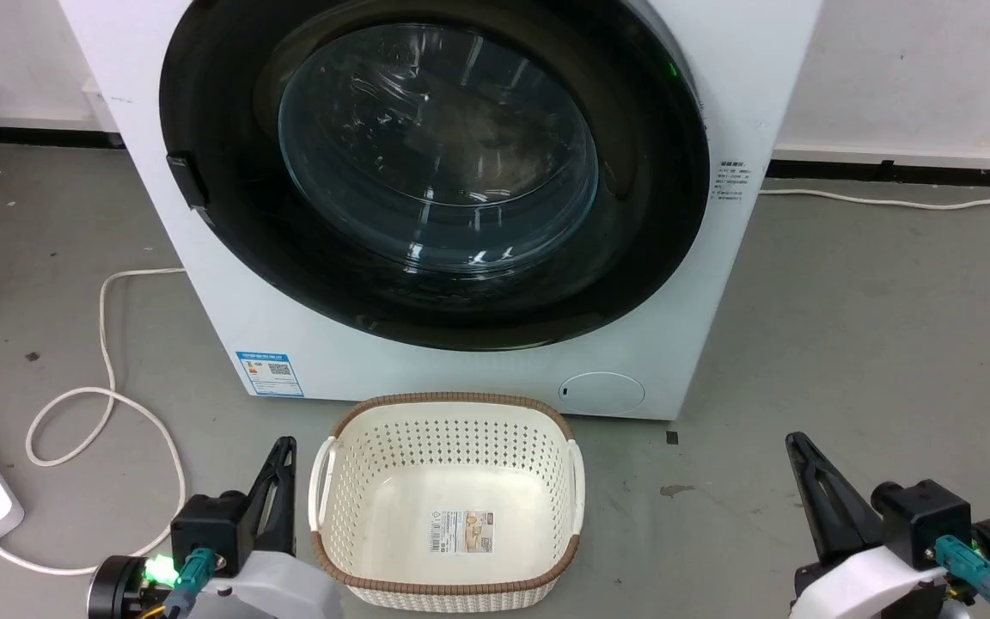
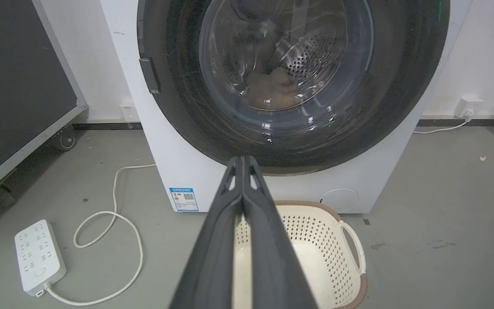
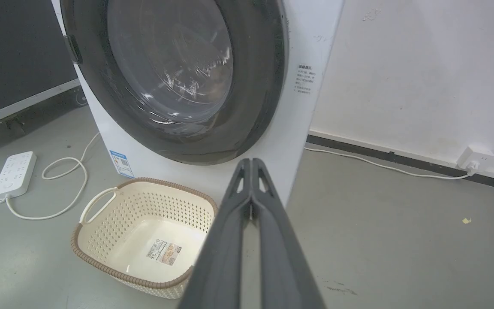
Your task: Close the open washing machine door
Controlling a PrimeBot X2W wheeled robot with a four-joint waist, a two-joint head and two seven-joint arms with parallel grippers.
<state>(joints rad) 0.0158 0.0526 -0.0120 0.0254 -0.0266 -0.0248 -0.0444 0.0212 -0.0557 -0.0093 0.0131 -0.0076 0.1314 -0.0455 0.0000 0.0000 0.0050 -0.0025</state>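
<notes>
I see the washing machine door (image 1: 435, 146) lying flush on the front of the washing machine (image 1: 426, 374), straight ahead. My left gripper (image 1: 286, 444) and right gripper (image 1: 796, 440) sit low, fingers pressed together. The basket (image 1: 448, 400) stands between them, near the machine's base, with open floor (image 1: 873, 344) to its right. The print on the blue label (image 1: 270, 372) is too small to read.

Soft, even indoor light with faint shadows. White glare streaks the washing machine door (image 1: 435, 172). Both wrist views bow at the edges and seem slightly hazy.
</notes>
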